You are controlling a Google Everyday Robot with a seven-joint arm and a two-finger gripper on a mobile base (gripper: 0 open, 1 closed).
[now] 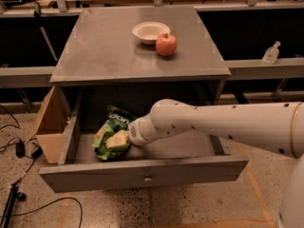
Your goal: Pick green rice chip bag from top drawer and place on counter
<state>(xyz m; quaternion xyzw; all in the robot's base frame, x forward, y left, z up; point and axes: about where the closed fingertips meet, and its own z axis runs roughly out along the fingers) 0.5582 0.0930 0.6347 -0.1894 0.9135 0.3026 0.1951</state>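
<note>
- Flat grey matte square worktop [99,46]: carries 2 things, both toward back-right.
- Shallow round white bowl [151,31], upright.
- Red-orange apple [166,44], just beside bowl, front-right.
- Robot's gripper [118,140]: off worktop, down in open grey drawer [142,172] below.

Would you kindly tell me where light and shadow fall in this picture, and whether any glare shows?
Camera view: the counter is evenly lit, without harsh glare; the top drawer lies in shadow toward its back, dimming the upper part of the green rice chip bag; the claw, low in the drawer over the bag, and the white arm catch the light.
</note>
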